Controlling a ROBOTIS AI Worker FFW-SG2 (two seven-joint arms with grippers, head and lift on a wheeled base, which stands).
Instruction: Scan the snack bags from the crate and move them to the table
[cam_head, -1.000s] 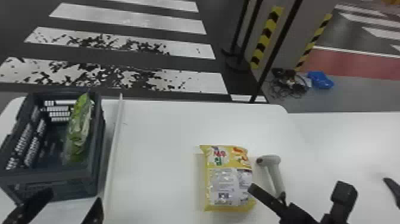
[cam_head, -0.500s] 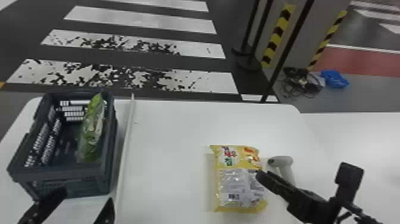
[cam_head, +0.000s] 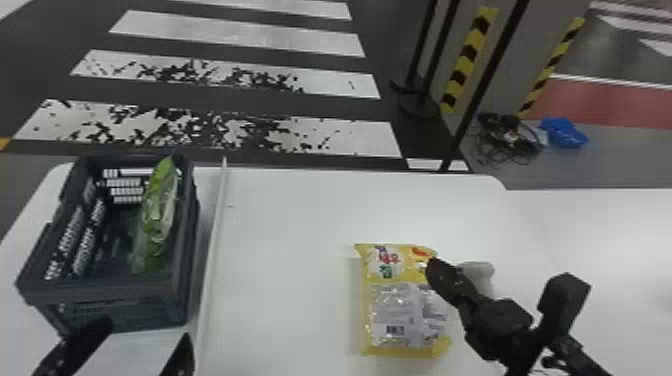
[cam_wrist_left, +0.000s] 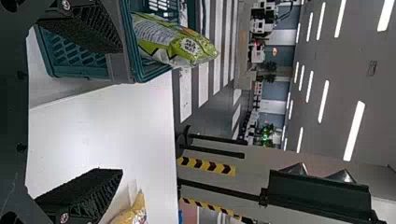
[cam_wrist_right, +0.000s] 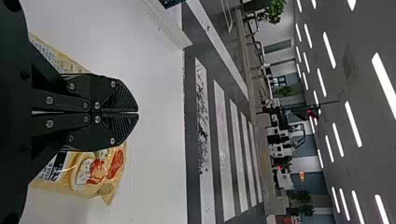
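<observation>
Since your left hand (cam_head: 144, 331) is spread near the dark plastic crate (cam_head: 100, 295), fetching the shiny green snack bag (cam_head: 159, 215) inside seems in hand: reach in, grip. Your right hand (cam_wrist_right: 138, 113) is closed (empty). Count one crate, one pale pistol-shaped scanner (cam_head: 481, 272), two bags, the flat yellow snack bag (cam_head: 400, 305) lying on the white tabletop (cam_head: 280, 225).

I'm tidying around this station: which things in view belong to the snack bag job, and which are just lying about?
Part of the job:
green snack bag, in the crate
yellow snack bag, on the table
scanner, beside the yellow bag

Lying about:
tangled cables, on the floor
blue bundle, beside the cables
</observation>
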